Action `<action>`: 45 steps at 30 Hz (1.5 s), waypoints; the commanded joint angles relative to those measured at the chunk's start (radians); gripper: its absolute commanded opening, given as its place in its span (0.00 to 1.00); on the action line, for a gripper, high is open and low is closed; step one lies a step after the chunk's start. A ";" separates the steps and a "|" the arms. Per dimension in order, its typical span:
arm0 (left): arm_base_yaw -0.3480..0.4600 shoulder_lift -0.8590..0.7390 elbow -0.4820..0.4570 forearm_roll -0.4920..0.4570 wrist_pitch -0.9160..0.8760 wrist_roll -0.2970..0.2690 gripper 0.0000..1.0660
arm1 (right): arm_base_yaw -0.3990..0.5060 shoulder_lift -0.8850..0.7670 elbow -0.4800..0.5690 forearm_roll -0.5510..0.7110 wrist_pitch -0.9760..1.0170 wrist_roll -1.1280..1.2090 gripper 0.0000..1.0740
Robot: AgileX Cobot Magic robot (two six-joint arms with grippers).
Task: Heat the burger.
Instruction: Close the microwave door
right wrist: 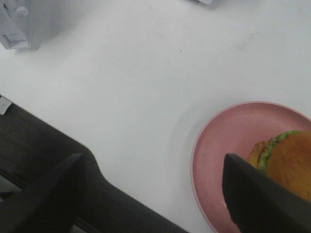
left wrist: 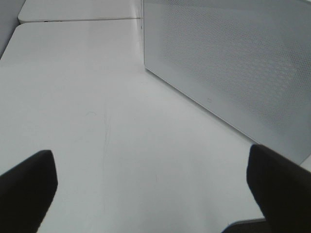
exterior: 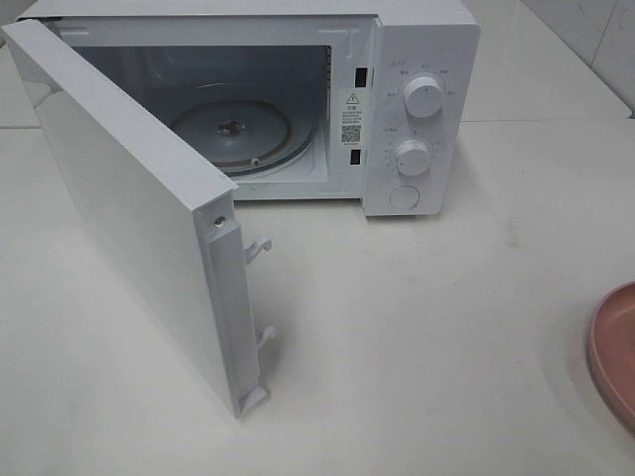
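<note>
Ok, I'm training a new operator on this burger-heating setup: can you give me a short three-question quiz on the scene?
1. True or false: the microwave door is shut.
2. The burger sits on: A) the glass turntable B) the pink plate C) the bare table
3. Does the right pincer hold anything?

Key: 1 false, it stands open. 2 B. 3 No, it is open and empty.

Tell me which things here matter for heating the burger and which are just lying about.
For the job:
burger
pink plate it sits on
microwave, door open, turntable bare

Just lying about:
nothing else shows on the white table
</note>
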 commanded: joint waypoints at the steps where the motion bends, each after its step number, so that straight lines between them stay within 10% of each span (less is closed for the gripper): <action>1: 0.004 -0.015 0.002 -0.002 -0.004 -0.003 0.92 | -0.055 -0.050 0.019 -0.004 -0.001 -0.002 0.71; 26: 0.004 -0.015 0.002 -0.002 -0.004 -0.003 0.92 | -0.349 -0.413 0.088 0.052 -0.053 -0.001 0.70; 45: 0.004 -0.014 0.002 -0.002 -0.004 -0.003 0.92 | -0.360 -0.410 0.089 0.053 -0.053 -0.006 0.70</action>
